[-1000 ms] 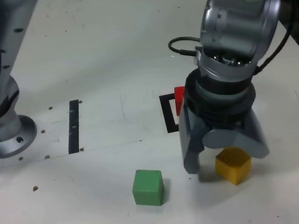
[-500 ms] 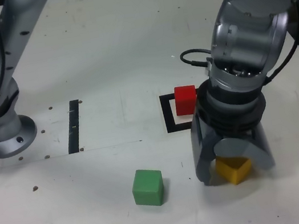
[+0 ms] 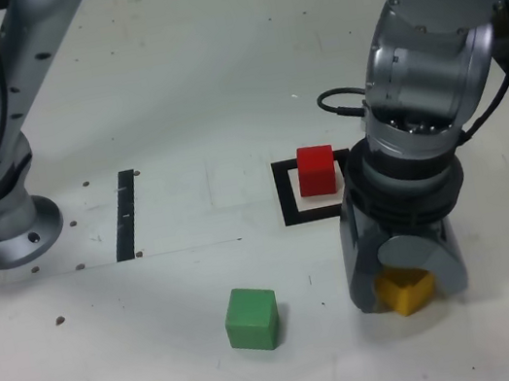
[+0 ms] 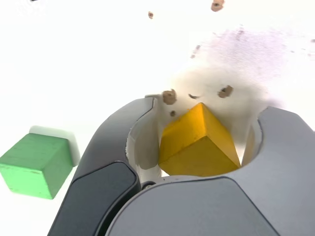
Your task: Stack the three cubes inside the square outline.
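3 cubes are showing on the white table (image 3: 167,87): 1 red cube (image 3: 316,170), 1 green cube (image 3: 252,318) and 1 yellow cube (image 3: 405,288). The red cube is sitting inside the black square outline (image 3: 287,195) at the middle of the exterior view, while the green one is lying alone at the lower centre, well apart from it. The gripper (image 3: 405,274) is standing over the yellow cube at the lower right, its 2 jaws flanking the matte block on both sides, but I cannot tell whether they are pressing on it.
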Tool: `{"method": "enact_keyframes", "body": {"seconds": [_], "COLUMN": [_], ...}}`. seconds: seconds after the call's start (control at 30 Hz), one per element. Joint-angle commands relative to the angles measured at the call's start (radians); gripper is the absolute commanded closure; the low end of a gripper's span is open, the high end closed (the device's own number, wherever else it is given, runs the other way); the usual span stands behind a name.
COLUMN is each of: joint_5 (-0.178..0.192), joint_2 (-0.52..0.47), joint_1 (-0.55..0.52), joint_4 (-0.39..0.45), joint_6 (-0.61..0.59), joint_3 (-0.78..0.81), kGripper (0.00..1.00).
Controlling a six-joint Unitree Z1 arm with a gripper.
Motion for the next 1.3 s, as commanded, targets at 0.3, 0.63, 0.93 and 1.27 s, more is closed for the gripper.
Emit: {"method": "enact_keyframes", "body": {"seconds": [0.3, 0.63, 0.93, 1.27], "joint_5": [-0.024, 0.031, 0.103, 0.088], "joint_2": [0.024, -0.050, -0.219, -0.319], "joint_1": [0.003, 0.006, 0.031, 0.167], "joint_4": [-0.030, 0.060, 0.219, 0.254], "joint_6": [0.026, 0.036, 0.110, 0.357], "joint_3": [0.009, -0.038, -0.061, 0.037], "kGripper": [0.60, 0.67, 0.67, 0.67]}}
